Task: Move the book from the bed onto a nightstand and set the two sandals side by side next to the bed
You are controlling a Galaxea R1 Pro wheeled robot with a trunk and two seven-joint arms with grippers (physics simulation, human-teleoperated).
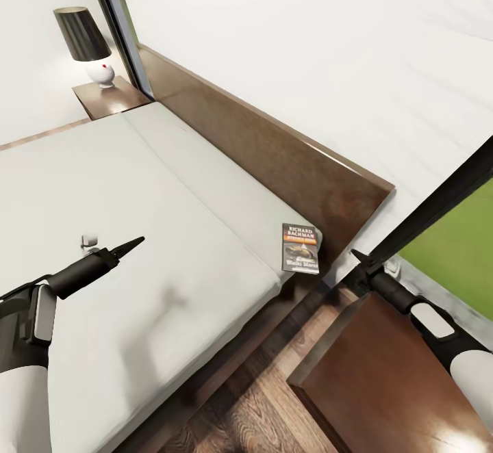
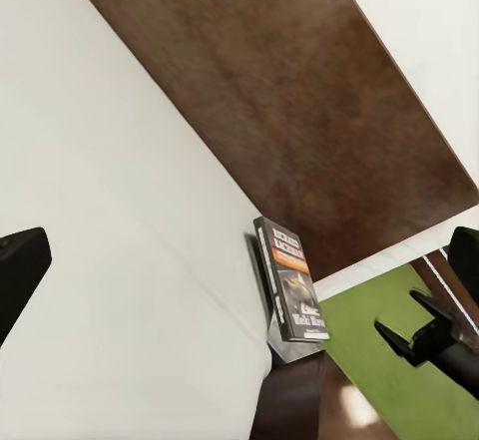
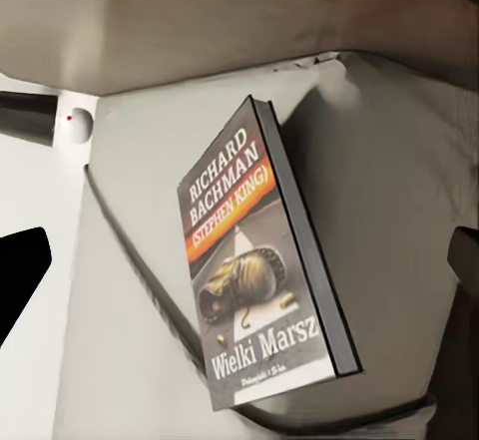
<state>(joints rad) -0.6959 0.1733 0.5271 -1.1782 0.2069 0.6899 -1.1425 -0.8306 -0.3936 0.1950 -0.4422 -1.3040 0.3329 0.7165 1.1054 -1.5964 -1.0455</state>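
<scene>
The book (image 1: 300,248), a dark paperback with white "RICHARD BACHMAN" lettering and an orange band, lies flat on the bed's pale mattress (image 1: 137,186), at the corner by the brown headboard (image 1: 274,159). In the right wrist view the book (image 3: 261,260) looms large between the open fingers. My right gripper (image 1: 357,256) hovers just beside that corner, apart from the book. My left gripper (image 1: 135,242) is open over the middle of the mattress, holding nothing, and its view shows the book (image 2: 290,282) farther off. The sandals are out of view.
One nightstand (image 1: 383,378) stands close at the lower right, its glossy brown top bare. The other nightstand (image 1: 108,97) at the bed's far side bears a black-shaded lamp (image 1: 85,41). A dark window frame (image 1: 438,200) runs beside my right arm. Wood-plank floor (image 1: 253,412) lies between bed and nightstand.
</scene>
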